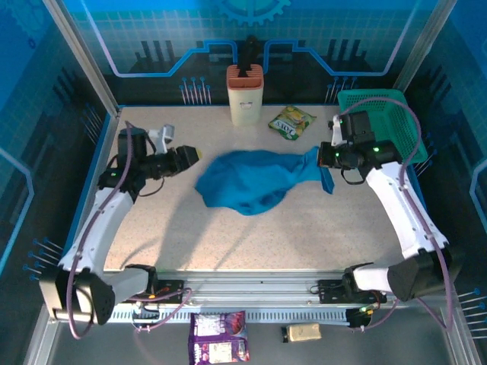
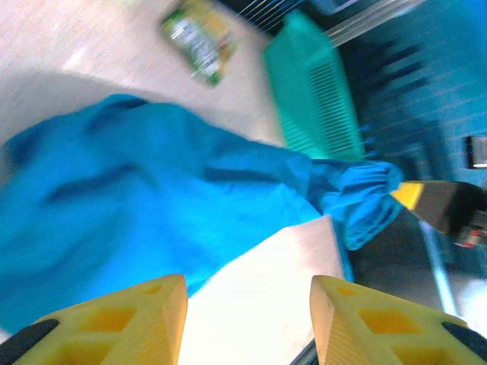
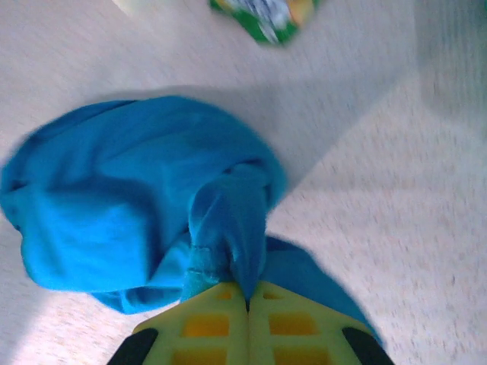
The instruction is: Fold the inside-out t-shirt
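Barely begun, by the look of it. No fold yet in the t-shirt (image 1: 255, 182): bunched in a rumpled heap approx mid-table (image 1: 304, 236), a bit toward the far side, w/ one end drawn out to the right into a twisted tail. Tail pinched in the right gripper (image 3: 247, 306), yellow jaws clamped hard together on the cloth, fabric gathered into a rope just ahead of them. Left gripper (image 2: 247, 308) near the heap's left edge, jaws parted, bare table visible between them, nothing held; no contact w/ the cloth as far as can be told. Sleeves, collar & hem impossible to tell apart in the lump, so no saying which part is gripped. Left to do, prob. everything: get a second hold, pull the cloth out flat, smooth it, then bring sides & bottom over into a neat stack. Snack packet (image 1: 291, 122) beyond the heap, apart from it; basket (image 1: 396, 114) at the far right corner, behind the right arm, also apart from the cloth. Enough open surface nearer the arms for spreading out.
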### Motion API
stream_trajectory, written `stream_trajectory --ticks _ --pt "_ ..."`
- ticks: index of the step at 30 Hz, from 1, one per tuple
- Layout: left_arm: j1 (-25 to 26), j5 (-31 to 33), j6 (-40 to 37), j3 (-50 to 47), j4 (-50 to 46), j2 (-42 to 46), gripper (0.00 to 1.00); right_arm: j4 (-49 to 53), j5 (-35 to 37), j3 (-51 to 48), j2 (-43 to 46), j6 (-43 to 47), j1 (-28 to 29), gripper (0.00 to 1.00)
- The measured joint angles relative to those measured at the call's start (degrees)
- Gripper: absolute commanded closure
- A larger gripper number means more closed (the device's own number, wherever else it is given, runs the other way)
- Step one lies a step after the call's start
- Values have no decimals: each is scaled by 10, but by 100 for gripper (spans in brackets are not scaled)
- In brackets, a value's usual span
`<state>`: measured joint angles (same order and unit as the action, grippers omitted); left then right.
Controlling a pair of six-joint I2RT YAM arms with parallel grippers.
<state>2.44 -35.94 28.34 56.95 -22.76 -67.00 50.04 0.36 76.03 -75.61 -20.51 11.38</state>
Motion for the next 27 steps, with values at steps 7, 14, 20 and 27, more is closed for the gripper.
stream_trajectory --ticks 7,14,20,27 --pt "62 88 -28 -27 -27 -85 43 -8 -16 -45 -9 0 -6 100" --pt "193 213 -84 106 -57 -251 43 -21 -26 -45 -9 0 -6 100" --pt "251 316 -146 295 -97 -416 45 -22 -26 -47 -9 -1 -6 100" --pt "279 403 -207 478 -168 -558 49 -21 -26 -52 -5 -5 -5 100"
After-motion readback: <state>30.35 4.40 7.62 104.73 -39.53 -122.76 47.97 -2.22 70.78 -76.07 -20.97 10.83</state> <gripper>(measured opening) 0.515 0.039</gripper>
